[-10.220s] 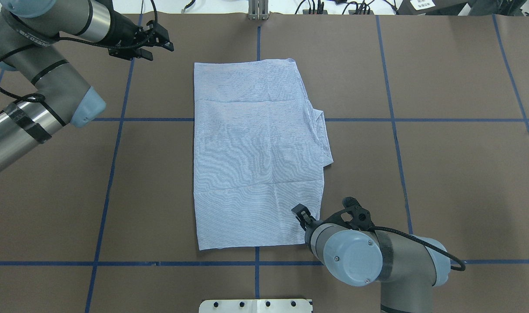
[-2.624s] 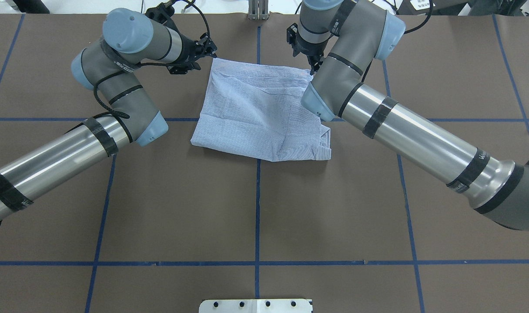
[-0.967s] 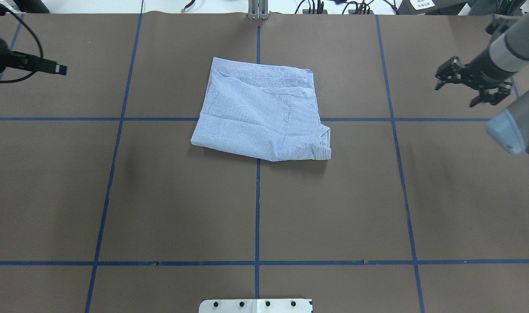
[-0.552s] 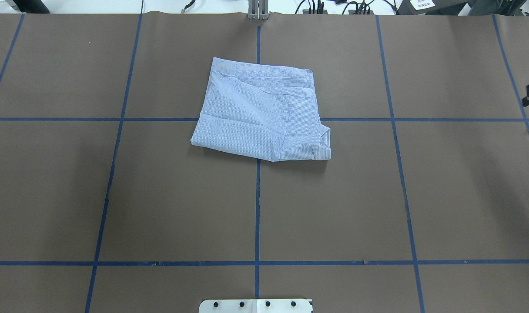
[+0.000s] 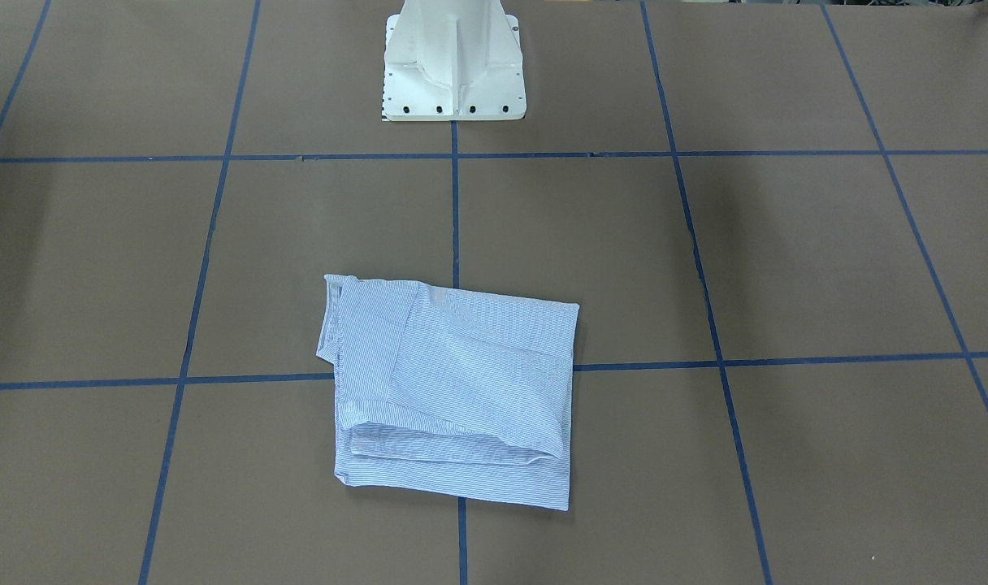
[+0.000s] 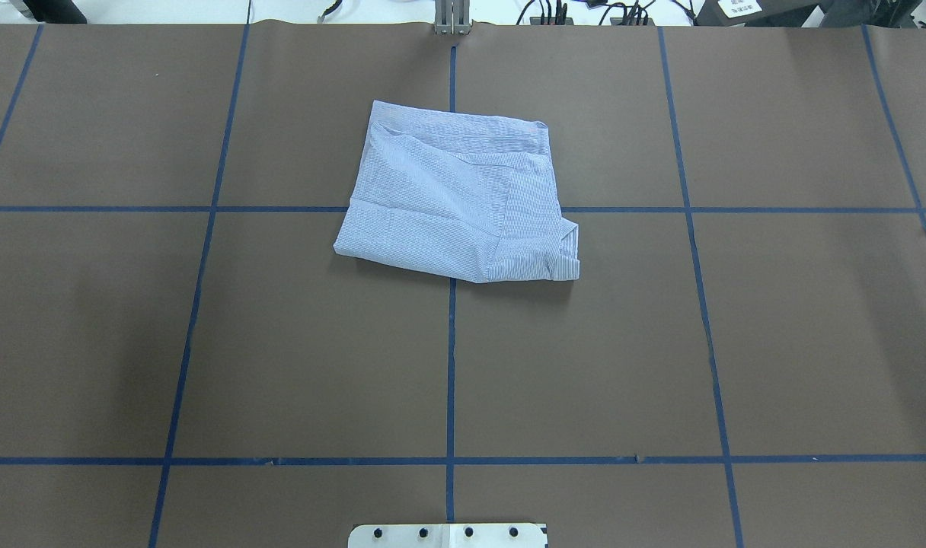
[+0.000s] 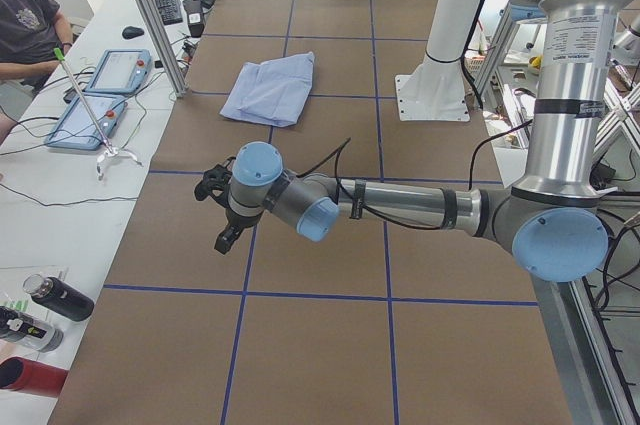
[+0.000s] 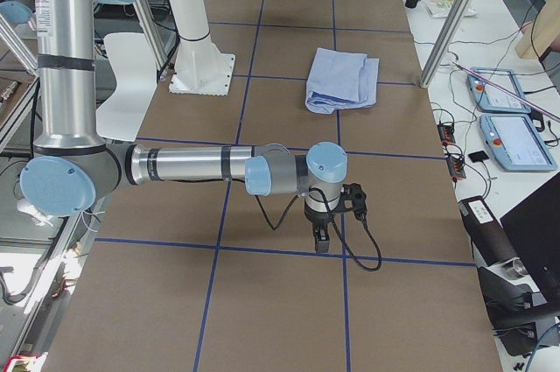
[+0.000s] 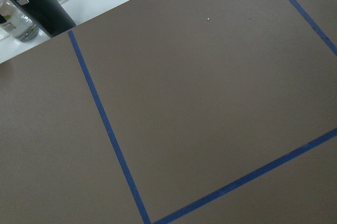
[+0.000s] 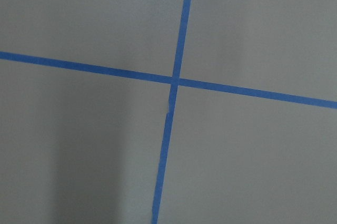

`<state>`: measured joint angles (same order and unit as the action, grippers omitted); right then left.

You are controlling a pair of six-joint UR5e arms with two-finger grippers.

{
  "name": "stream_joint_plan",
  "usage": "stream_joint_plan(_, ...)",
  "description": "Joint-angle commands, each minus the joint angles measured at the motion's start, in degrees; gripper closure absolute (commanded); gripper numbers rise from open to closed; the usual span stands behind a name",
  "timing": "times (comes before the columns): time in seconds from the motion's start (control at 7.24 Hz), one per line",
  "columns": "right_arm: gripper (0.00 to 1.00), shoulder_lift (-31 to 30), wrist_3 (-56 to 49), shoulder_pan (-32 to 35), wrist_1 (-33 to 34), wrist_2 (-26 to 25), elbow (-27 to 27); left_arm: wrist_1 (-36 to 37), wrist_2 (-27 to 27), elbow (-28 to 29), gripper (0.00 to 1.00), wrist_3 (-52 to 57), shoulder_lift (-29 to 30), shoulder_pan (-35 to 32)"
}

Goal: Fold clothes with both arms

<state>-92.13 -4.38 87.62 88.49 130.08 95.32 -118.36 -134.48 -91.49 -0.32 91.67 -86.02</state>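
The light blue striped shirt (image 6: 455,198) lies folded in a compact, slightly skewed rectangle at the far middle of the brown table; it also shows in the front view (image 5: 453,390) and both side views (image 7: 270,90) (image 8: 341,79). Nothing touches it. Neither arm shows in the overhead or front view. My left gripper (image 7: 215,213) hangs over bare table near the left end, far from the shirt. My right gripper (image 8: 321,239) hangs over bare table near the right end. Both are open.
The white pedestal base (image 5: 453,57) stands at the robot's side of the table. Dark bottles (image 9: 37,8) stand beyond the far edge, toward the left end. Teach pendants (image 8: 516,140) and a seated person (image 7: 25,15) are on the operators' side. Blue tape lines grid the table (image 6: 204,342).
The shirt went from a long rectangle to a half-length fold. Both grippers let go of its far edge and the arms swung outward, out of the overhead view. The shirt has lain still since.
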Motion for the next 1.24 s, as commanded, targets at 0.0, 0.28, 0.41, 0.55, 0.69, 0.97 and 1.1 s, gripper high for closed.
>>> stream_joint_plan(0.0, 0.0, -0.3, -2.4, 0.4, -0.2, 0.1, -0.7, 3.9, -1.1, -2.4, 0.0, -0.8, -0.6, -1.0)
stream_joint_plan(0.28, 0.0, -0.3, -2.4, 0.4, -0.5, 0.3, -2.1, 10.3, 4.2, -5.2, 0.0, -2.7, -1.1, -0.9)
stream_joint_plan(0.41, 0.0, -1.5, -1.8, 0.4, -0.4, 0.7, -1.1, 10.9, 5.2, -6.3, 0.0, -4.1, -1.1, -0.9)
stream_joint_plan(0.55, 0.0, -1.4, -1.3, 0.4, -0.4, 0.3, -2.5, 10.9, 5.1, -6.1, 0.0, -4.2, -2.0, -0.9)
stream_joint_plan(0.69, 0.0, 0.0, 0.1, 0.4, -0.4, 0.5, -4.6, 11.0, 4.6, -6.2, 0.0, -4.2, -2.1, -0.9)
stream_joint_plan(0.97, 0.0, 0.3, 6.2, 0.4, -0.6, 3.9, -3.8, 10.1, 2.7, -6.5, 0.0, -4.2, -5.1, -0.9)
stream_joint_plan(1.1, 0.0, 0.4, 6.8, 0.4, -0.8, 4.0, -3.6, 9.7, 2.6, -4.9, 0.0, -3.9, -6.1, -0.8)
